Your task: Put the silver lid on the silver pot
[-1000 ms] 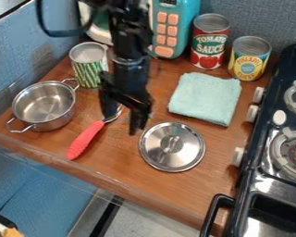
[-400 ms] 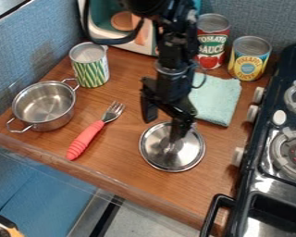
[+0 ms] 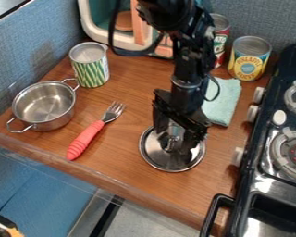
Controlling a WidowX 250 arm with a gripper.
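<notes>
A brown wooden table [image 3: 122,169], edged by a blue-grey wall [image 3: 27,51] on its far left, carries everything here, with the black stove [image 3: 255,185] along its right side. Nearest in the work area, the round silver lid [image 3: 153,152] lies flat on the wood, directly below the black end effector [image 3: 172,140]. The fingers stand parted, one over the lid's left part and the other toward its right, with the knob [image 3: 170,141] between them; whether either pad touches it is hard to tell among the dark parts and reflections. That is the relation the next move turns on: the knob, more than the round rim, should sit squarely between the fingers before they close, since an off-centre pinch could tip the lid or let it slip. Left of the lid lies the red-handled fork [image 3: 87,140], its tines pointing away and to the right. Beyond the fork, at the left, the silver pot [image 3: 54,121] stands upright and uncovered, so the carry should run leftward and somewhat away, high enough to clear the pot's rim. Farther back are the folded pale-blue cloth [image 3: 222,104], partly behind the arm, and the yellow-labelled can [image 3: 249,58].
</notes>
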